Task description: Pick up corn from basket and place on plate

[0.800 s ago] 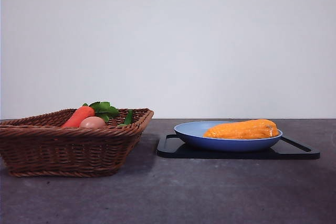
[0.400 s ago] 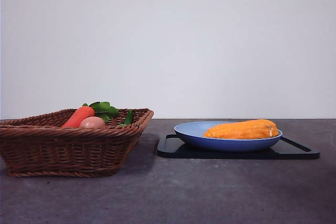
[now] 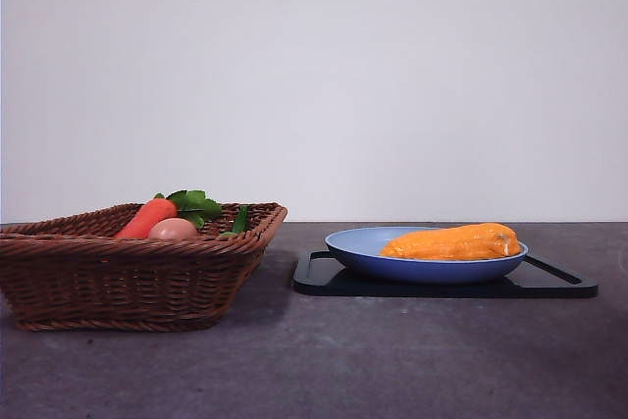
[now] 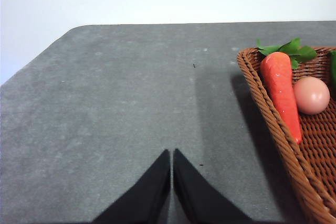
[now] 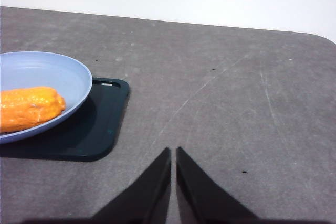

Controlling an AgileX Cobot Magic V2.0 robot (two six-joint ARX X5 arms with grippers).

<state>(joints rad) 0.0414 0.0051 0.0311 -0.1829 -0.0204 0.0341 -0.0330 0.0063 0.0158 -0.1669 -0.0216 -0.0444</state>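
The corn [image 3: 453,242] lies on the blue plate [image 3: 358,247], clear of the basket [image 3: 128,282]. Left gripper [image 4: 171,153] and right gripper [image 5: 173,150] hang clenched and empty over bare table [image 3: 314,370]. Little seems left but keeping both arms back; open room lies all round.

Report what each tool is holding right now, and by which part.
Nothing is held. The left tool is shut over bare table beside the basket; the right tool is shut, apart from the plate, where the corn lies.
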